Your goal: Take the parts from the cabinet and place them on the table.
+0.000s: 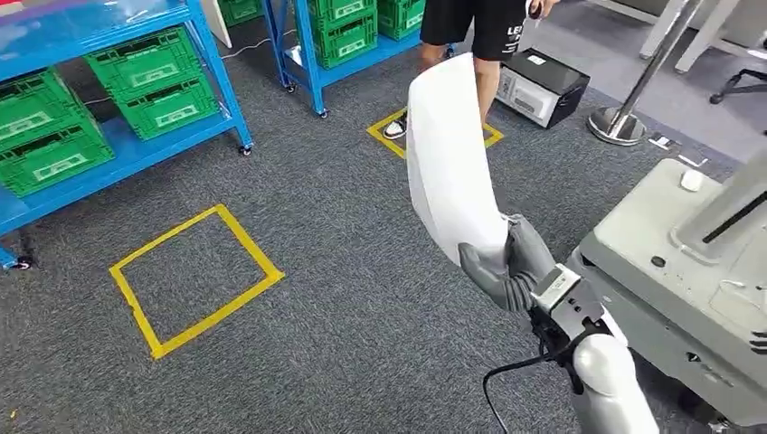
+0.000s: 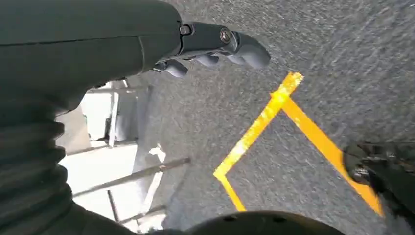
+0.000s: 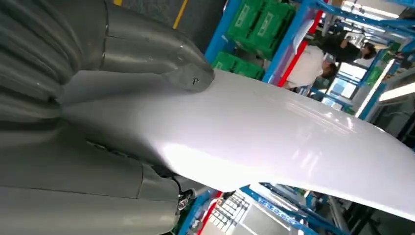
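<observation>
On grey carpet floor (image 1: 362, 307), listed by size: blue shelving racks (image 1: 136, 149), stocked with green crates (image 1: 54, 136). Grey machine base (image 1: 669, 271), at the right. Yellow tape square (image 1: 194, 278), marked on the floor near the racks. Person's legs (image 1: 479, 54), standing at a second tape mark beyond. White curved panel (image 1: 448, 163), held upright above the floor, its lower end clasped in the right hand (image 1: 506, 267). Left hand (image 2: 215, 46), hanging over the carpet, fingers loosely extended, holding nothing.
</observation>
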{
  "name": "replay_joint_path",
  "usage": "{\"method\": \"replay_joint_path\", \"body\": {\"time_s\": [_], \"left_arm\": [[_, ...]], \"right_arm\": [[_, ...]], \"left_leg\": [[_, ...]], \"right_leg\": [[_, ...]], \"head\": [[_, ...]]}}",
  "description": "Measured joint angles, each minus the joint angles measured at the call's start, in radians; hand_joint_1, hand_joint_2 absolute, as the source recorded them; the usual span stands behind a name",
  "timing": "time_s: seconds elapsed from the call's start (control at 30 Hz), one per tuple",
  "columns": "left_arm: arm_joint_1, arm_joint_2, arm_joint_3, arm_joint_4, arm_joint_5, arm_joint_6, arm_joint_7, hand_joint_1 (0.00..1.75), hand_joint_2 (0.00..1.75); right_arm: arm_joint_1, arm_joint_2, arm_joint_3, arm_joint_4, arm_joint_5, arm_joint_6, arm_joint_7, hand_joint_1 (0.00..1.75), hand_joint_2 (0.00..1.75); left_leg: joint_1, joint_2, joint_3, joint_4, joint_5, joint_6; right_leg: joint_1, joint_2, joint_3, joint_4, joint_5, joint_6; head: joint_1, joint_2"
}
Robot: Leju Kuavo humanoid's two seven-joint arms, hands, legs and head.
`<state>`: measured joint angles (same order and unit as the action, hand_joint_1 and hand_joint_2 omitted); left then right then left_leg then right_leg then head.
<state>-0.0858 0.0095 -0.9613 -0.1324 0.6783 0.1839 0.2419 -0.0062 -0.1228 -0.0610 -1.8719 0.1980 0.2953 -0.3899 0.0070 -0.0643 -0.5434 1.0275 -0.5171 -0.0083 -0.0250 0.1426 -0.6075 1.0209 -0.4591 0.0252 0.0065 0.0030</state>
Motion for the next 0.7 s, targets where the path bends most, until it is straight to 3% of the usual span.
{"method": "replay_joint_path", "body": {"time_s": [0.03, 0.07, 0.1, 0.17, 0.2, 0.23, 0.27, 0.33, 0.37, 0.4, 0.5, 0.53, 0.57, 0.6, 0.63, 0.7], "left_arm": [[0.001, -0.007, -0.001, -0.002, -0.002, -0.002, 0.001, 0.00, 1.75], [0.000, -0.006, -0.002, -0.001, -0.002, -0.002, -0.002, 0.00, 1.75], [0.000, -0.006, -0.002, -0.001, -0.002, 0.000, -0.013, 0.00, 1.75], [0.000, -0.011, -0.004, -0.001, -0.003, 0.003, -0.026, 0.00, 1.75], [0.000, -0.013, -0.005, -0.001, -0.006, 0.007, -0.029, 0.00, 1.75], [0.000, -0.013, -0.005, -0.001, -0.006, 0.010, -0.030, 0.00, 1.75], [-0.001, -0.013, -0.005, -0.001, -0.001, 0.016, -0.034, 0.00, 1.75], [-0.005, -0.013, -0.005, -0.001, 0.014, 0.027, -0.050, 0.00, 1.75], [-0.007, -0.010, -0.005, -0.001, 0.018, 0.027, -0.055, 0.00, 1.75], [-0.008, -0.009, -0.005, -0.001, 0.021, 0.027, -0.057, 0.00, 1.75], [-0.011, -0.005, -0.005, -0.001, 0.012, 0.023, -0.054, 0.00, 1.75], [-0.012, -0.003, -0.005, -0.001, 0.011, 0.022, -0.053, 0.00, 1.75], [-0.013, -0.002, -0.006, -0.001, 0.011, 0.021, -0.053, 0.00, 1.75], [-0.012, -0.002, -0.006, -0.002, 0.011, 0.017, -0.055, 0.00, 1.75], [-0.010, -0.001, -0.006, -0.002, 0.011, 0.016, -0.056, 0.00, 1.75], [-0.005, -0.001, -0.008, -0.001, 0.010, 0.016, -0.059, 0.00, 1.75]], "right_arm": [[-0.001, -0.005, 0.001, 0.001, -0.001, 0.000, -0.001, 1.75, 1.75], [-0.004, -0.007, 0.002, 0.003, -0.002, -0.001, -0.003, 1.75, 1.75], [-0.014, -0.010, 0.002, 0.007, -0.002, -0.001, -0.003, 1.75, 1.75], [-0.019, -0.010, 0.002, 0.012, -0.003, -0.001, -0.003, 1.75, 1.75], [-0.018, -0.010, 0.003, 0.015, -0.004, 0.001, -0.006, 1.75, 1.75], [-0.017, -0.010, 0.002, 0.018, -0.004, 0.002, -0.014, 1.75, 1.75], [-0.016, -0.010, 0.002, 0.020, -0.004, 0.002, -0.026, 1.75, 1.75], [-0.016, -0.010, 0.002, 0.022, -0.011, -0.001, -0.047, 1.75, 1.75], [-0.017, -0.010, 0.000, 0.022, -0.015, -0.004, -0.055, 1.75, 1.75], [-0.014, -0.010, -0.002, 0.022, -0.018, -0.006, -0.058, 1.75, 1.75], [-0.005, -0.010, -0.011, 0.022, -0.021, -0.011, -0.062, 1.75, 1.75], [0.001, -0.010, -0.014, 0.021, -0.021, -0.011, -0.061, 1.75, 1.75], [0.009, -0.010, -0.016, 0.019, -0.019, -0.011, -0.061, 1.75, 1.75], [0.013, -0.010, -0.018, 0.016, -0.016, -0.013, -0.057, 1.75, 1.75], [0.021, -0.010, -0.018, 0.015, -0.016, -0.014, -0.056, 1.75, 1.75], [0.047, -0.010, -0.018, 0.010, -0.016, -0.014, -0.056, 1.75, 1.75]], "left_leg": [[0.012, 0.019, 0.004, -0.015, 0.010, 0.013], [0.008, 0.031, 0.004, -0.019, 0.013, 0.018], [0.007, 0.047, 0.000, -0.019, 0.015, 0.023], [0.001, 0.078, -0.006, -0.017, 0.014, 0.026], [-0.001, 0.094, -0.008, -0.014, 0.013, 0.027], [-0.001, 0.108, -0.010, -0.012, 0.013, 0.027], [-0.002, 0.123, -0.011, -0.009, 0.012, 0.027], [-0.003, 0.148, -0.011, -0.003, 0.009, 0.024], [-0.006, 0.158, -0.009, 0.001, 0.006, 0.020], [-0.012, 0.165, -0.008, 0.004, 0.001, 0.013], [-0.010, 0.195, 0.001, -0.006, 0.005, -0.002], [-0.012, 0.196, -0.001, -0.003, 0.000, -0.009], [-0.007, 0.136, -0.007, 0.013, -0.017, -0.020], [-0.004, 0.091, -0.024, 0.057, -0.052, -0.023], [-0.002, 0.072, -0.058, 0.138, -0.099, -0.025], [-0.002, 0.067, -0.118, 0.277, -0.152, -0.027]], "right_leg": [[-0.003, 0.001, -0.004, 0.003, -0.001, 0.004], [0.006, -0.060, -0.014, 0.025, -0.019, 0.005], [0.008, -0.103, -0.047, 0.088, -0.061, 0.007], [0.008, -0.130, -0.120, 0.248, -0.134, 0.011], [0.008, -0.132, -0.139, 0.296, -0.146, 0.012], [0.008, -0.134, -0.137, 0.297, -0.137, 0.012], [0.008, -0.138, -0.108, 0.253, -0.109, 0.010], [0.010, -0.166, 0.003, 0.071, -0.037, 0.004], [0.018, -0.219, 0.033, 0.003, -0.043, -0.008], [0.018, -0.228, 0.034, 0.001, -0.037, -0.011], [0.023, -0.186, 0.023, 0.003, -0.030, -0.026], [0.012, -0.175, 0.033, -0.006, -0.022, -0.034], [0.009, -0.169, 0.031, -0.009, -0.017, -0.036], [0.006, -0.159, 0.028, -0.010, -0.014, -0.042], [0.006, -0.148, 0.025, -0.010, -0.012, -0.045], [0.007, -0.121, 0.020, -0.009, -0.010, -0.046]], "head": [[0.001, 0.000], [0.002, 0.000], [0.007, 0.000], [0.007, 0.000], [0.007, 0.000], [0.007, 0.000], [0.007, 0.000], [0.007, 0.000], [0.007, 0.000], [0.005, 0.000], [0.004, 0.000], [0.005, 0.000], [0.003, 0.000], [0.002, 0.000], [0.002, 0.000], [0.002, 0.000]]}}
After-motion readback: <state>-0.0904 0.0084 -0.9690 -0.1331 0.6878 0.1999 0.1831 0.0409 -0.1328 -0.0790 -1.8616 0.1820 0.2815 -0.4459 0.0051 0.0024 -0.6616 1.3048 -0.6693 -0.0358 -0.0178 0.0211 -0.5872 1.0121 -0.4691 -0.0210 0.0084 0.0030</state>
